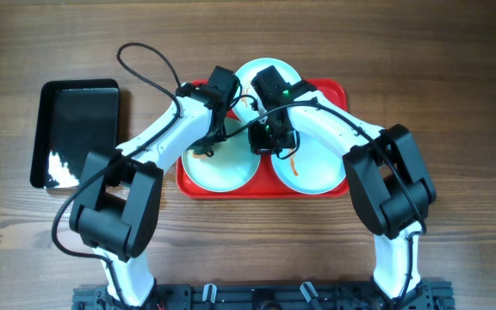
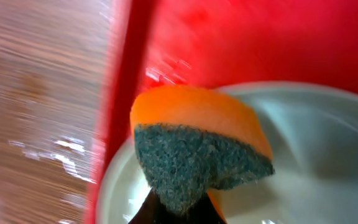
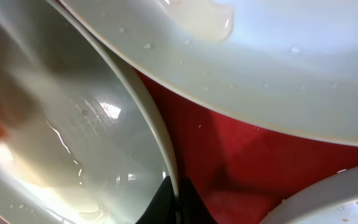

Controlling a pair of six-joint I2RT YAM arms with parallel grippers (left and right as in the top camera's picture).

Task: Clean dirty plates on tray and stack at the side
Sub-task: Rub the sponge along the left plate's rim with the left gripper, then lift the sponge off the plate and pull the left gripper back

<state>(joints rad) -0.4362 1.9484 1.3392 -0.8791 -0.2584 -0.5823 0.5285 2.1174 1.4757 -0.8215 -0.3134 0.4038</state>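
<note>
Tray [image 1: 334, 90]: red, in the middle of the wooden desk [image 1: 455, 69], carrying all three plates.
Plates: far plate [image 1: 248, 73] sits at the tray's back edge. Near-left plate [image 1: 222, 172] and near-right plate [image 1: 317, 176] lie side by side at the front. The near-right plate has an orange smear near its middle.
Left gripper [image 2: 176, 214]: closed on a sponge [image 2: 197, 149], dark fingers clamped on its lower end.
Sponge: orange body, with the green scouring face turned toward the wrist camera. It is at the edge of a plate, just inside the tray's rim with the desk beyond. The view is blurred, so I cannot tell whether it touches the plate.
Right gripper [image 3: 173, 202]: in the gap between the plates, closed on the rim of the held plate [image 3: 92, 137].
Held plate: wet and glossy, with an orange blur at its left edge. I cannot tell which near plate it is.
Black tray [image 1: 76, 129]: glossy, on the desk, well apart from the red tray.
</note>
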